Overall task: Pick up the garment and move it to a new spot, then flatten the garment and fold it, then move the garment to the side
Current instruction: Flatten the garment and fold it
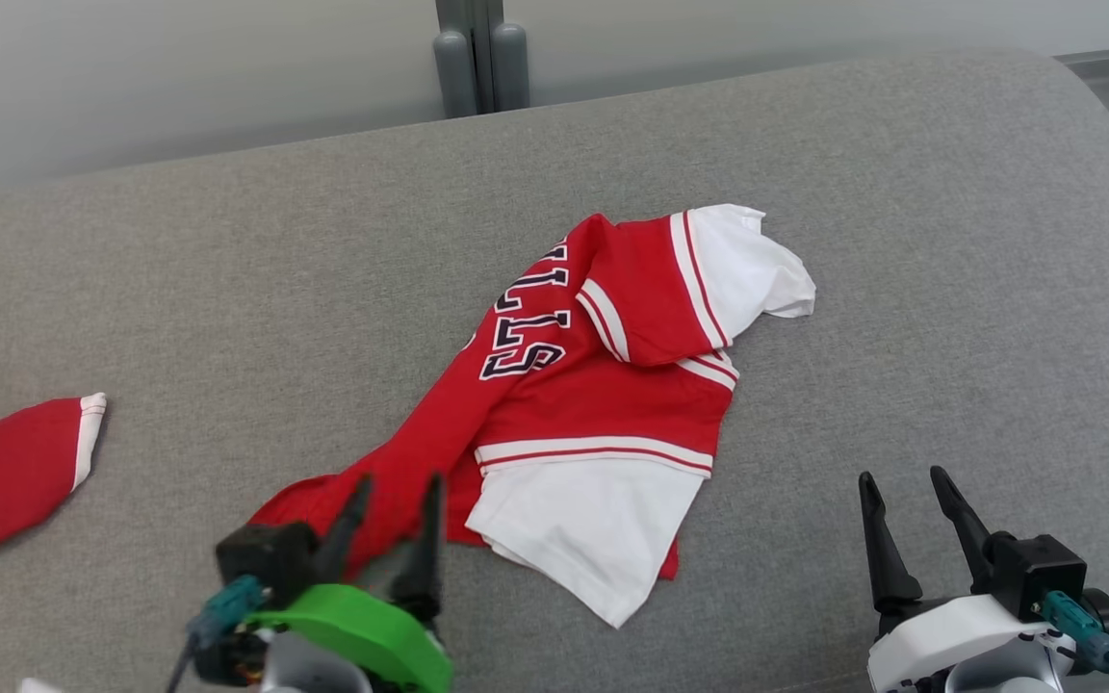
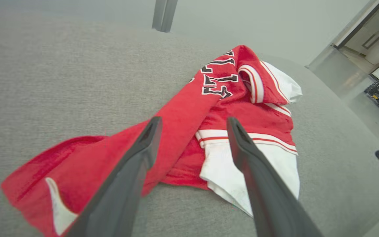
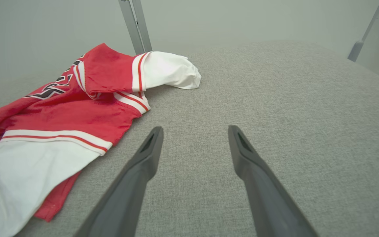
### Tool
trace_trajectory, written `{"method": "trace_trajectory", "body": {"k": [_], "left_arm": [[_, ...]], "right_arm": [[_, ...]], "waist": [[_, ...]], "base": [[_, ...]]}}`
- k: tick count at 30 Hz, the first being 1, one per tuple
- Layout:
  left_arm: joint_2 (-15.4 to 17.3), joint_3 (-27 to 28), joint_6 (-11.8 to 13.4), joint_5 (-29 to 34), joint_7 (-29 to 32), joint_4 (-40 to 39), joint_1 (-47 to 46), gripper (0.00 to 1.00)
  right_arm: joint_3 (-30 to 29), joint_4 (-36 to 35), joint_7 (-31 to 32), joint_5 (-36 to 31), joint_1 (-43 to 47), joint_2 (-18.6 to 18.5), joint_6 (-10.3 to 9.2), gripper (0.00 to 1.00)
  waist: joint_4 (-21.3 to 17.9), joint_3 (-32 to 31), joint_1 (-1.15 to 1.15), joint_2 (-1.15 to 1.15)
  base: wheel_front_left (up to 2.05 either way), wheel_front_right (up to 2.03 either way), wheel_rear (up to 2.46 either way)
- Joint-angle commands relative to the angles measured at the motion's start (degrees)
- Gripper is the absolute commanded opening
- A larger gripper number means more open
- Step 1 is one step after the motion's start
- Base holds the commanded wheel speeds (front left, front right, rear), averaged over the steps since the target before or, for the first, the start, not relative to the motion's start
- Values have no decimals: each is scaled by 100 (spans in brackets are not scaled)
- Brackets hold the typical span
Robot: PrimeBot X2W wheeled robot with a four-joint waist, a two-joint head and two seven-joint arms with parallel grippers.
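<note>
L claw (image 1: 399,481), jaws apart, over crumpled garment (image 1: 603,385)

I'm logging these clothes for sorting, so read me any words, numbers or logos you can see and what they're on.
"LLS": dark block letters on the red and white garment; a fold hides the letters before them, so the full word is unreadable.
No text on the other red cloth at the left.

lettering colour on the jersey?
Dark, navy or black, with white outline on the red jersey; clearest in the head view.
</note>
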Motion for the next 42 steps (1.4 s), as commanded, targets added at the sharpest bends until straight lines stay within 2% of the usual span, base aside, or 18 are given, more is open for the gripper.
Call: {"method": "trace_trajectory", "body": {"k": [1,6,11,14,23,25,26,30,37,42], "left_arm": [[-113,-152,-113,-59,167,-32,-135,100],[-389,-614,-409,-181,788,448,-461,100],[-582,-573,-415,-278,920,1218,-781,100],[-590,-507,-393,-295,910,1559,-947,100],[-640,-435,-515,-481,869,1780,-844,100],[-647,-472,-541,-485,887,1737,-820,71],[-663,-483,-560,-509,896,1693,-811,40],[-729,-518,-621,-571,926,1484,-814,0],[-766,-558,-662,-688,1034,1144,-765,0],[-909,-673,-878,-841,1194,873,-841,0]], "right_arm": [[22,2,1,29,-76,-10,-8,100],[127,-25,1,96,-246,-15,-8,100],[98,-48,1,138,-294,-11,-8,100],[86,-40,1,166,-248,-8,-8,100],[77,-16,1,212,-226,-8,-8,100],[86,-11,1,216,-240,-8,-8,100],[86,-13,1,213,-247,-8,-8,100],[92,-2,1,183,-276,-8,-8,100],[116,5,1,144,-229,-8,-8,100],[138,12,1,175,-260,-9,-8,100]], "waist": [[-43,43,0,0],[-224,205,0,0],[-403,342,0,0],[-489,389,0,0],[-578,394,0,0],[-580,379,0,0],[-578,369,0,0],[-583,330,0,0],[-663,266,0,0],[-775,275,0,0]], "base": [[0,0,0],[0,0,0],[0,0,0],[0,0,0],[0,0,0],[0,0,0],[0,0,0],[0,0,0],[0,0,0],[0,0,0]]}}
